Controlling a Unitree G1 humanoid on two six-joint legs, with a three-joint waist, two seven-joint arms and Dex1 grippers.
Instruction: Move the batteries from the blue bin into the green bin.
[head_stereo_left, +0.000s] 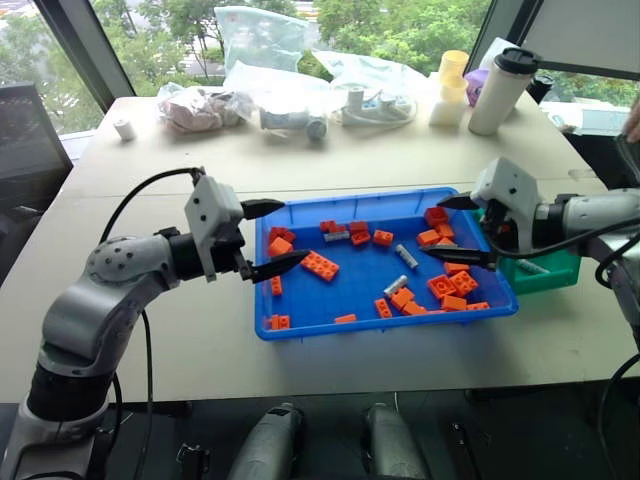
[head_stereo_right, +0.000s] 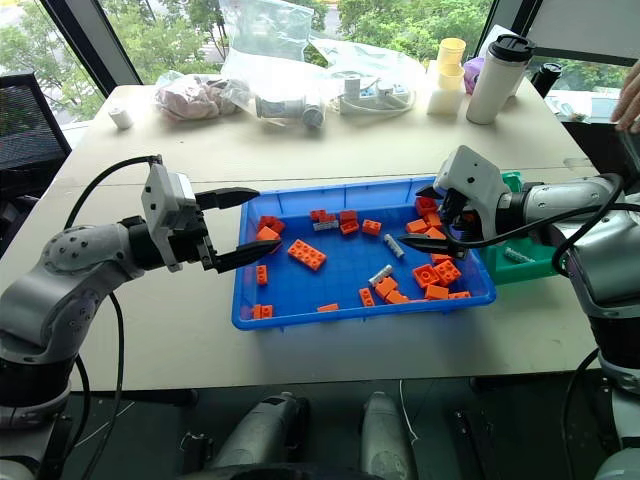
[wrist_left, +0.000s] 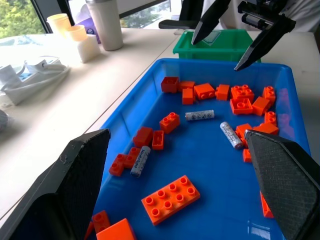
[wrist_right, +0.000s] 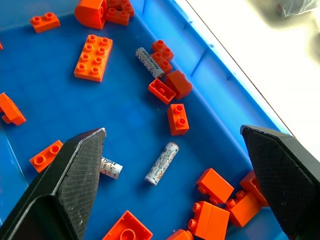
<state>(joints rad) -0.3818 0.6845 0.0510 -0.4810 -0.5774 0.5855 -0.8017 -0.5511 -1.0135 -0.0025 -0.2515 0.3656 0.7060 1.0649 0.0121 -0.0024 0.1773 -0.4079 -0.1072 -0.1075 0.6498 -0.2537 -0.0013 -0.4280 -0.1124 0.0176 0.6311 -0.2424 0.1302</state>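
The blue bin (head_stereo_left: 300, 320) sits on the counter (head_stereo_left: 150, 330) with orange toy bricks scattered through it and three batteries lying among them: one near the far edge (head_stereo_left: 337, 236), one in the middle (head_stereo_left: 406, 256), and one nearer the front (head_stereo_left: 396, 286). The right claw (head_stereo_left: 456, 230) hangs spread wide over the right end of the blue bin with nothing between its fingers, tilted down toward the floor of the bin, and the green bin (head_stereo_left: 545, 272) stands just behind it, touching or nearly touching the blue bin's right wall. The left claw (head_stereo_left: 268, 238) is also spread and empty, poised level over the left rim. The step in hand looks like a reach for the next battery, and the middle one lies closest under the right claw with open blue floor on both sides, so it seems the cleanest pick. The fingers would do best to come down across the cylinder's width rather than along it, since a round battery is likely to roll away if nudged on one side only. The front battery touches a brick and would probably drag it along. A pale object (head_stereo_right: 517, 256) lies in the green bin, possibly a battery, but the right arm covers most of that bin, so its contents cannot be counted. Bricks may also hide further batteries.
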